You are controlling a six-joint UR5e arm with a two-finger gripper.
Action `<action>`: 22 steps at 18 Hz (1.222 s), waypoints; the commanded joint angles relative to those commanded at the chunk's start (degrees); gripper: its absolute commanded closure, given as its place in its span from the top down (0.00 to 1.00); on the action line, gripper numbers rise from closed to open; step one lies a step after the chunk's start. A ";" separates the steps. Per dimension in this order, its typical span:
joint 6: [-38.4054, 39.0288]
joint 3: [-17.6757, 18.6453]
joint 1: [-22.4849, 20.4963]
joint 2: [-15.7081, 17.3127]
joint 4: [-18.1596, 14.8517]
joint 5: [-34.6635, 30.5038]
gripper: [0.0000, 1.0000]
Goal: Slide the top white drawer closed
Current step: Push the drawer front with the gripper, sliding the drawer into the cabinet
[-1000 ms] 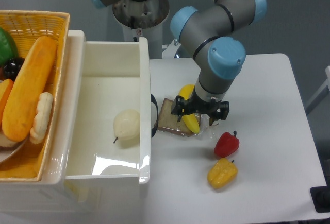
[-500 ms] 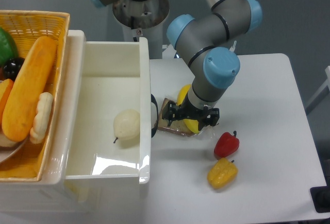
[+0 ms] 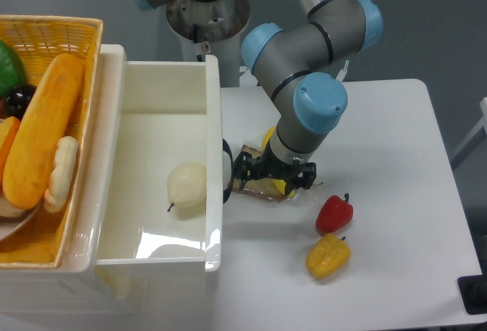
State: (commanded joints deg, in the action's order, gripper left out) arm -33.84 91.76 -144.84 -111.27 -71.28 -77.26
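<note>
Claw (image 3: 272, 173): black two-finger unit, pointing down, low over the counter just right of the drawer front; fingers spread apart, released, grasping nothing.

Arm (image 3: 304, 57): grey jointed segments with pale blue end caps, reaching from a grey base column at the back edge to the claw.

Beneath the claw: a brown slice of bread (image 3: 253, 186), lying flat on the counter, partly hidden; a yellow curved fruit-shaped item (image 3: 271, 142), also partly hidden by the wrist, exact kind cannot be told.

Top white drawer (image 3: 213, 118): large glossy white deep rectangular box with thick walls, pulled out wide open toward the right; its black loop handle (image 3: 227, 171) on the front panel sits just beside the claw's left finger, contact cannot be told. Contents: one pale cream pear (image 3: 187, 184) with a short stem, lying on the drawer floor near the front wall.

Red bell pepper (image 3: 334, 213): on the counter, near the claw on its lower right.

Yellow bell pepper (image 3: 328, 255): just below the red one, slightly apart.

Woven yellow basket (image 3: 68, 30): atop the cabinet at far left, holding a long orange bread loaf (image 3: 39, 129) and other foods, partly cut off.

Counter (image 3: 396, 156): white, flat, rounded corners.
</note>
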 joint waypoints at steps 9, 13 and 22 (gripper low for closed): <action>0.00 -0.09 0.79 0.53 -1.14 1.49 1.00; -0.09 -0.17 1.49 0.97 -1.14 1.58 1.00; -0.18 -0.53 4.48 1.67 -1.06 1.49 1.00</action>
State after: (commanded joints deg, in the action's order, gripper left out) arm -34.01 91.23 -140.36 -109.60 -72.33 -75.76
